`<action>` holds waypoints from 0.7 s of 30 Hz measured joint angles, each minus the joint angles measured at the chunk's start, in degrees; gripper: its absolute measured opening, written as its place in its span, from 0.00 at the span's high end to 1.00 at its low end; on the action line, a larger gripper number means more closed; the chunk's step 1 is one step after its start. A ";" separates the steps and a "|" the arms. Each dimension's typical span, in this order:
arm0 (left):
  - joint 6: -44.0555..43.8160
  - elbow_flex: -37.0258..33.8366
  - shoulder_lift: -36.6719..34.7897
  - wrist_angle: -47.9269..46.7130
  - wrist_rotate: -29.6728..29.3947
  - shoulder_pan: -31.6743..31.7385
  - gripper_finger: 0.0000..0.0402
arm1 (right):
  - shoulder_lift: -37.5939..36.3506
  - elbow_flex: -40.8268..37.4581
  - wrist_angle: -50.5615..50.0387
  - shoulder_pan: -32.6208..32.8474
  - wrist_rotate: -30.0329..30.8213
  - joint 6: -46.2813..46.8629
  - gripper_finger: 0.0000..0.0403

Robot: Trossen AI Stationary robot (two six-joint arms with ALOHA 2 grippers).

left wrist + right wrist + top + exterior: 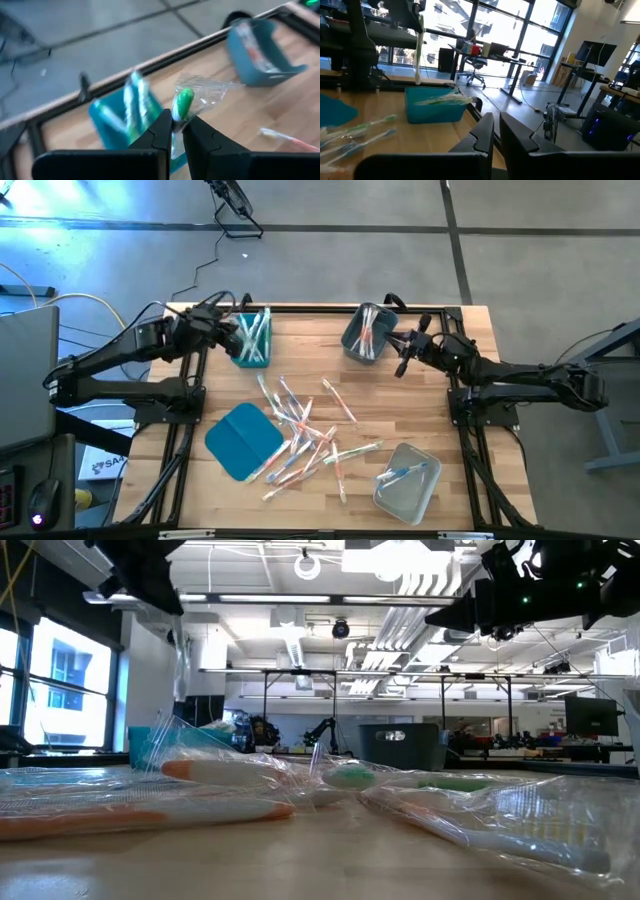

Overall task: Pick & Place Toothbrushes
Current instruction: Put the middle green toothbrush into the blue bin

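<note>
Toothbrushes (305, 435) lie scattered in clear wrappers across the middle of the wooden table (300, 340), and we see one green-handled toothbrush (182, 104) clamped between the fingers of the left gripper (232, 332), held above the teal bin (252, 340) at the table's far left edge. That bin already holds several green brushes. A grey-blue bin (362, 335) at the far edge holds pink-orange ones, and a clear bin (407, 480) near the front right holds a blue one. A flat teal lid (240, 440) lies just beside the scattered pile on its left. The right gripper (405, 352) hovers near the grey-blue bin, its fingers together on nothing.
</note>
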 joint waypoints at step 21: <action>6.00 -0.02 6.79 -1.67 20.23 25.52 0.93 | 0.04 0.00 0.90 -0.71 -0.20 -1.75 0.94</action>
